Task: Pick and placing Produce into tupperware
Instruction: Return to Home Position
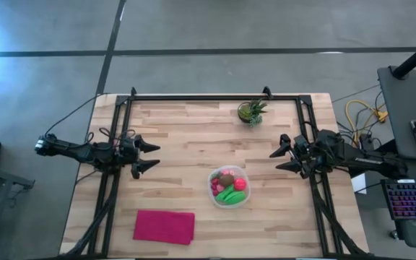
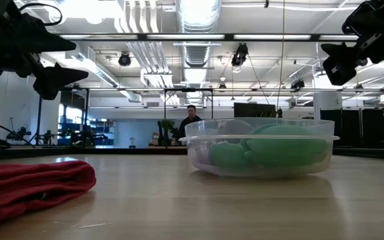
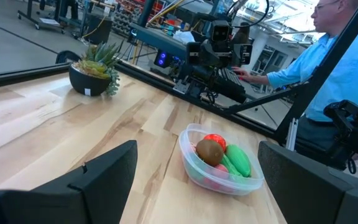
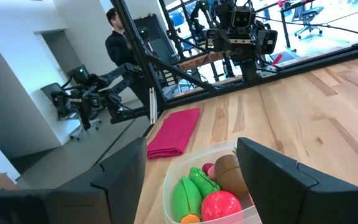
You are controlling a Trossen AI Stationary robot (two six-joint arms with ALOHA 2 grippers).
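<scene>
Left gripper (image 1: 152, 157): fingers spread wide, nothing between them; held over the table's left side, tips toward the middle.
Right gripper (image 1: 274, 160): fingers likewise spread, nothing held; over the table's right side, facing the left gripper across the board.
Height: both raised clear of the wood, high up in the low view, well apart from everything lying on the table.
Tupperware (image 1: 210, 189): clear, rounded corners, no lid; upright on the table between the two grippers, nearer the right one.
Produce (image 1: 228, 186): all inside the tupperware, piled together.
Brown oval piece (image 3: 210, 151): on top of the pile, touching the green elongated pieces (image 3: 238, 160) beside it.
Red round piece (image 3: 214, 140): just behind the brown oval in the left wrist view.
Pink round piece (image 4: 221, 205): against the tupperware's wall, beside the green ones.
Magenta cloth (image 1: 165, 226): folded flat on the wood, near the table edge opposite the plant, apart from the tupperware.
Potted plant (image 1: 251, 111): at the far edge, well apart from the tupperware.
Table (image 1: 186, 130): light wooden planks, dark frame rails along its sides.
Beyond the table: a person in a light blue shirt (image 3: 347, 68) at a desk; a person in dark clothes (image 4: 118, 43) standing farther off.
</scene>
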